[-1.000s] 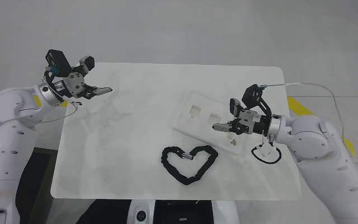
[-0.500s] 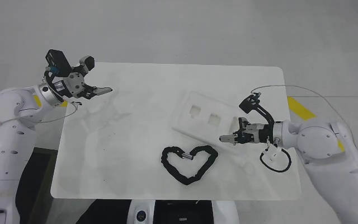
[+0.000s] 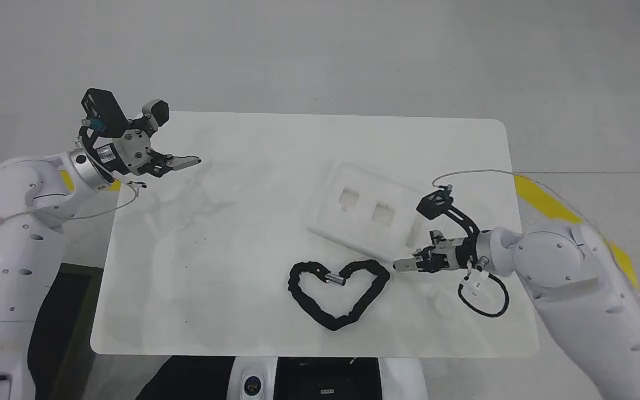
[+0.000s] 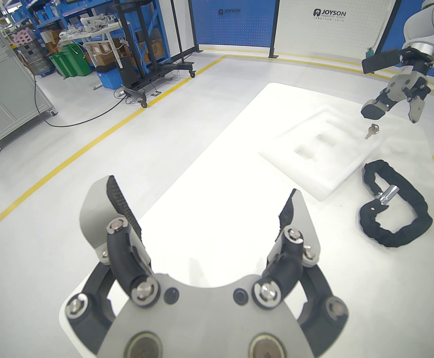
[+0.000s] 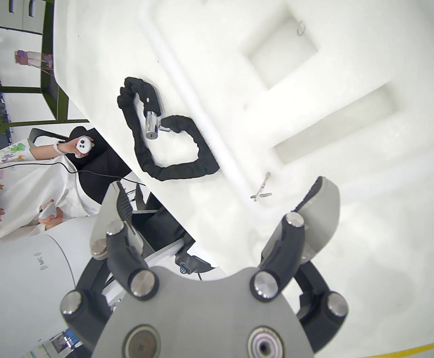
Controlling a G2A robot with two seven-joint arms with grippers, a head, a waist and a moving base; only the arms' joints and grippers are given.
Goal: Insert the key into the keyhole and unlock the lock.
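Note:
A black sleeved chain lock (image 3: 338,292) lies in a heart shape near the table's front edge, its silver lock cylinder (image 3: 318,272) (image 5: 151,125) (image 4: 388,196) at the top of the loop. A small key (image 5: 261,190) (image 4: 372,130) lies flat on the white foam tray (image 3: 330,205) close to the tray's front corner. My right gripper (image 3: 405,265) (image 5: 217,200) (image 4: 393,113) hovers open just above and behind the key, holding nothing. At the far left corner of the table my left gripper (image 3: 185,160) (image 4: 200,193) is open with nothing in it.
The foam tray (image 5: 356,61) has two square recesses; a small ring (image 5: 300,27) sits in one. A black cable loop (image 3: 485,295) hangs by the right wrist. Bare white table (image 3: 220,260) spreads between the left arm and the chain.
My right gripper has moved from over the tray toward the table's front, dropping lower near the tray's front corner and the chain. The left arm has not moved.

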